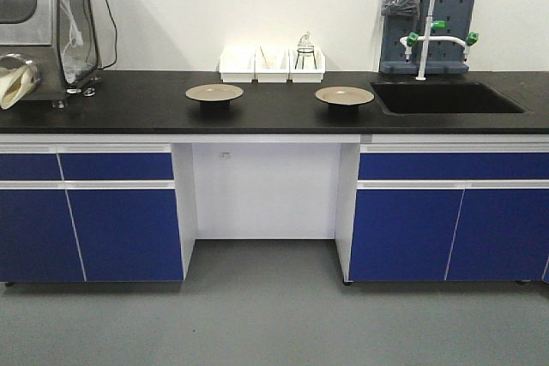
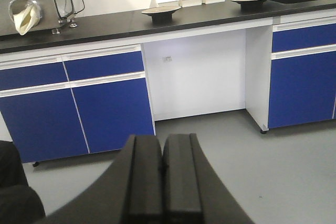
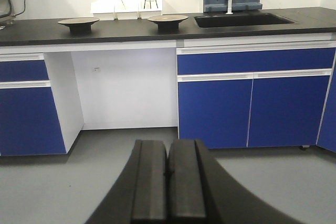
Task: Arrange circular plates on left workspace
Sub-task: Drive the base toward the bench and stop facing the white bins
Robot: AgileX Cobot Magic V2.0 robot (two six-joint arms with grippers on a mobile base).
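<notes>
Circular plates are sitting on the black table (image 1: pixel 129 105), well apart: the left plate (image 1: pixel 214 92) near the white bins (image 1: pixel 272 66), the right plate (image 1: pixel 344 95) just beside the sink (image 1: pixel 446 99). Their dark bases are blending into the tabletop and are hard to make out. The frame edge is cutting off a metal machine (image 1: pixel 34 23) at far left. Neither arm is showing in the front view. The left tool (image 2: pixel 163 182) and right tool (image 3: pixel 168 182) are held nearly level, facing the blue cabinets (image 3: pixel 252 108), pads pressed together, gripping nothing.
</notes>
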